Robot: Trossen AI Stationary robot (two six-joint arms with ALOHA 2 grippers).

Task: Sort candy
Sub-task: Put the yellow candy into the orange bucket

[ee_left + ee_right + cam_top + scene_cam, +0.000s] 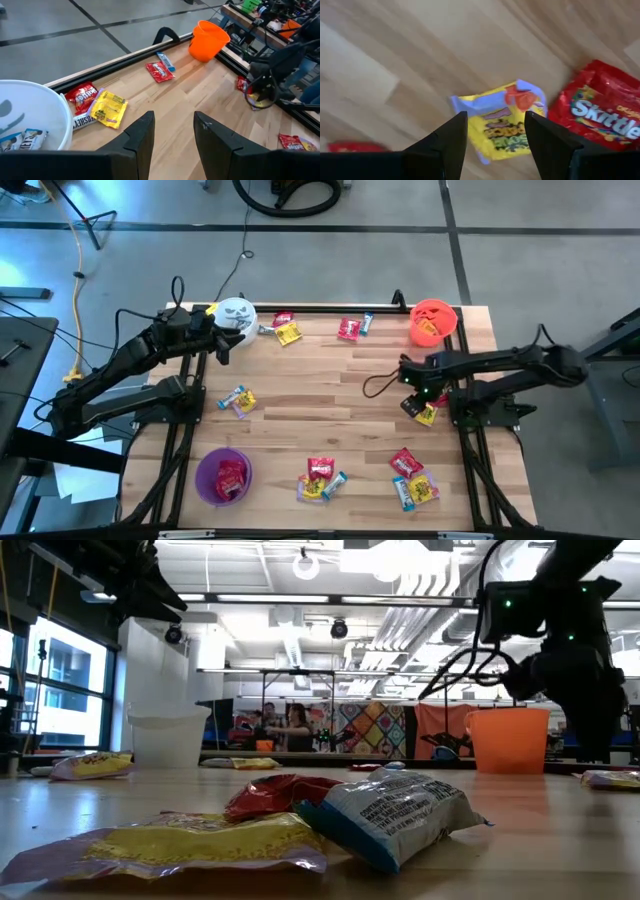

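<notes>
Wooden table (330, 380), scattered shiny red, yellow, blue wrapped candy (320, 477)

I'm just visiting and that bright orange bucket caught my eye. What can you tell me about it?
The orange bucket is a small, plastic-looking pail. It stands upright and open-topped at the far right corner of the wooden table, close to the black edge rail. Something pale shows inside, too small to identify. Nothing touches it from outside; the right end effector hangs lower down the table over a yellow candy.
</notes>
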